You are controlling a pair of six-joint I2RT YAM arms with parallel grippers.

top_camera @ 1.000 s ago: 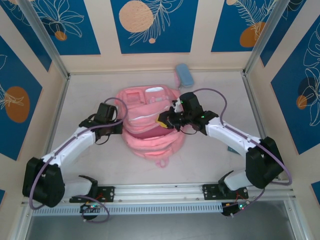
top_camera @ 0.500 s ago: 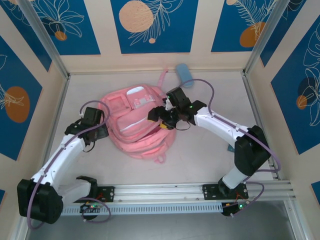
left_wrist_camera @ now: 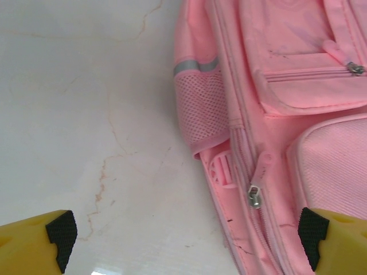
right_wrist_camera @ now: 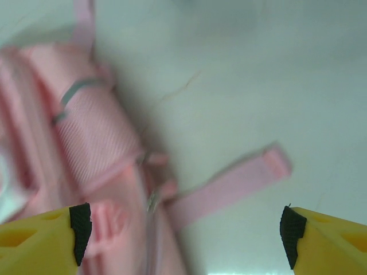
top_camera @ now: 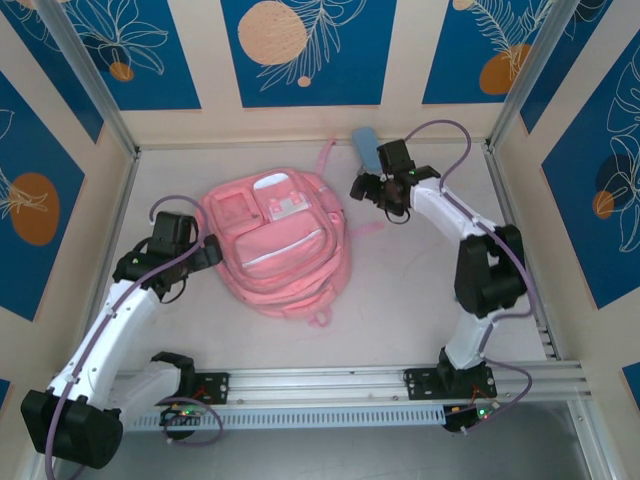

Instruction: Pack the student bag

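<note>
Top view: your student bag [top_camera: 285,250] lies flat on the counter [top_camera: 420,300], left of centre in the frame, pocket side up. One strap [top_camera: 366,228] trails off its right edge.

Left tool [top_camera: 207,250]: it sits at the bag's left edge. From above you cannot tell whether it touches the fabric. In the left wrist view its fingers [left_wrist_camera: 57,235] show only as yellow tips with black pads in the two lower corners, the rest cut off. They are spread wide, with nothing between them but bare counter and the bag's side. The mesh side pocket [left_wrist_camera: 198,109] and a zipper pull [left_wrist_camera: 255,196] read clearly. The bag runs off the top, right and bottom edges of that frame.

Right tool [top_camera: 363,188]: it is right of the bag's upper right corner, upper middle of the frame, and too dark from above to judge the gap. The right wrist view is blurred, but there too the tips sit far apart in the lower corners, gripping nothing. The bag is a pink smear at left.

A light-blue case [top_camera: 364,141] lies by the far wall, partly covered by the right arm.
</note>
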